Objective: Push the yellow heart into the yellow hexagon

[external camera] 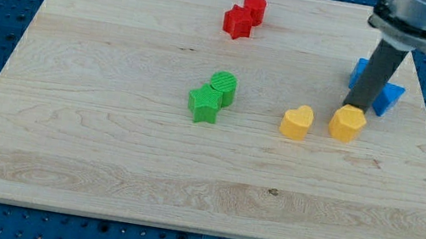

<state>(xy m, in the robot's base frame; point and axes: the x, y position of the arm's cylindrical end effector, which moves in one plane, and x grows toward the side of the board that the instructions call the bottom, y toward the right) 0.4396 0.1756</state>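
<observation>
The yellow heart (297,122) lies on the wooden board (105,154), right of centre. The yellow hexagon (348,123) sits just to the heart's right, with a small gap between them. My tip (355,108) is at the hexagon's top edge, touching or nearly touching it, on the side away from the view's bottom. The rod rises from there toward the view's top right.
A green star (203,104) and a green round block (223,86) touch near the centre. A red star (236,23) and a red cylinder (255,8) touch near the top. Blue blocks (389,96) lie behind the rod at the right, partly hidden.
</observation>
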